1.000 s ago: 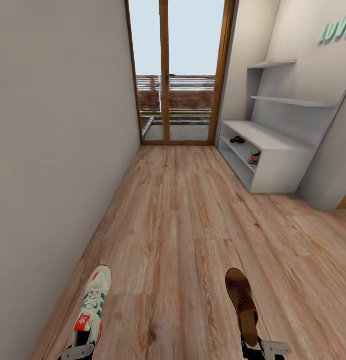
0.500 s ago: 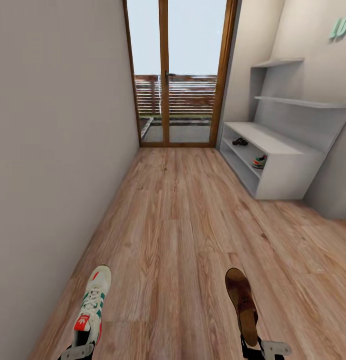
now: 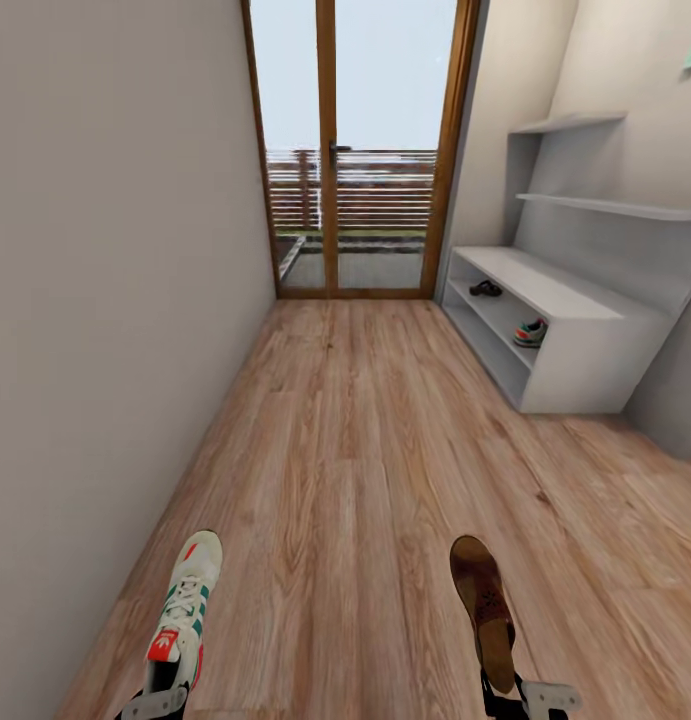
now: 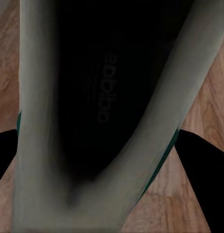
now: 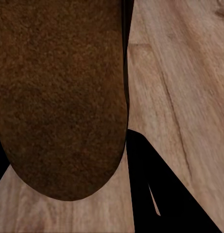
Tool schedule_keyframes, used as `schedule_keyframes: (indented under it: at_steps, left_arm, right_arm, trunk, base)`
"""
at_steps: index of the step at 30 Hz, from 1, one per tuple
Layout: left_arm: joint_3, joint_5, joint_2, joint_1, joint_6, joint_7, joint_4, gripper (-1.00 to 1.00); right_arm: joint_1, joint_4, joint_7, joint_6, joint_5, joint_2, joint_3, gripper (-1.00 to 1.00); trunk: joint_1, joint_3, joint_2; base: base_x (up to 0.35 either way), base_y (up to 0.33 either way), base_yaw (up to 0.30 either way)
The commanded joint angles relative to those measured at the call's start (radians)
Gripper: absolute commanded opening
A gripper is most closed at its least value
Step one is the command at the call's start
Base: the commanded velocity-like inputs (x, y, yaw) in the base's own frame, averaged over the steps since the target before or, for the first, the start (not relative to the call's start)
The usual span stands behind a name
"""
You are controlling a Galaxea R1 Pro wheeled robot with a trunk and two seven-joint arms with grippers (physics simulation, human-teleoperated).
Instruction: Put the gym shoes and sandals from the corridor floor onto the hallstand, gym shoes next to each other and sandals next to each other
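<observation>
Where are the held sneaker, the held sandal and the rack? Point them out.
sneaker [image 3: 185,610], head view, on its laces.
sandal [image 3: 482,605], head view, on its footbed.
rack [image 3: 575,355], head view, on the bench's end panel.

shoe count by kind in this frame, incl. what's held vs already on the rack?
Gym shoes: 2, one held in the left gripper as gym shoe, one gym shoe on the rack
Sandals: 2, one held in the right gripper as sandal, one sandal on the rack
Total: 4 shoes, 2 held, 2 on the hallstand
</observation>
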Motion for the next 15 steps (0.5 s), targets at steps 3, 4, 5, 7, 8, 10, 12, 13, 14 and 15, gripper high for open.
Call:
schedule_keyframes:
  at_steps: [3, 4, 5, 7, 8, 10, 12, 13, 14, 15]
  left_arm:
    - [0.004, 0.007, -0.001, -0.001, -0.001, -0.01, 0.001, -1.0]
    - [0.004, 0.007, -0.001, -0.001, -0.001, -0.01, 0.001, -1.0]
    - [0.004, 0.007, 0.0, -0.001, -0.002, -0.01, 0.0, -1.0]
    - [0.004, 0.007, -0.001, -0.001, -0.001, -0.01, 0.001, -1.0]
    - [0.004, 0.007, -0.001, -0.001, -0.001, -0.01, 0.0, -1.0]
    - [0.004, 0.007, -0.001, -0.001, -0.002, -0.01, 0.0, -1.0]
    - [0.004, 0.007, -0.001, -0.001, -0.002, -0.01, 0.0, -1.0]
    - [0.004, 0.007, -0.001, -0.001, -0.002, -0.01, 0.0, -1.0]
    - [0.004, 0.007, 0.0, -0.001, -0.002, -0.01, 0.0, -1.0]
    - [0.004, 0.007, 0.0, -0.001, -0.002, -0.01, 0.0, -1.0]
  right_arm:
    - [-0.001, 0.001, 0.003, -0.003, 0.007, 0.001, -0.007, -1.0]
    - [-0.001, 0.001, 0.003, -0.003, 0.007, 0.001, -0.007, -1.0]
    - [-0.001, 0.001, 0.003, -0.003, 0.007, 0.001, -0.007, -1.0]
    - [-0.001, 0.001, 0.003, -0.003, 0.007, 0.001, -0.007, -1.0]
    - [-0.001, 0.001, 0.003, -0.003, 0.007, 0.001, -0.007, -1.0]
    - [-0.001, 0.001, 0.003, -0.003, 0.007, 0.001, -0.007, -1.0]
    - [-0.001, 0.001, 0.003, -0.003, 0.007, 0.001, -0.007, -1.0]
    - [-0.001, 0.001, 0.003, -0.003, 0.007, 0.001, -0.007, -1.0]
    - [-0.001, 0.001, 0.003, -0.003, 0.007, 0.001, -0.007, -1.0]
    - [-0.001, 0.001, 0.003, -0.003, 0.007, 0.001, -0.007, -1.0]
  trunk:
    - [0.0, -0.001, 0.0]
    - [0.0, -0.001, 0.0]
    - [0.0, -0.001, 0.0]
    - [0.0, -0.001, 0.0]
    - [0.0, -0.001, 0.0]
    - [0.0, -0.001, 0.0]
    - [0.0, -0.001, 0.0]
    - [0.0, -0.001, 0.0]
    - [0.0, -0.001, 0.0]
    - [0.0, -0.001, 0.0]
  base:
    - [0.34, 0.0, 0.0]
    - [0.34, 0.0, 0.0]
    - [0.34, 0.0, 0.0]
    - [0.34, 0.0, 0.0]
    - [0.34, 0.0, 0.0]
    - [0.34, 0.0, 0.0]
    - [0.34, 0.0, 0.0]
    - [0.34, 0.0, 0.0]
    - [0.34, 0.0, 0.0]
    - [0.34, 0.0, 0.0]
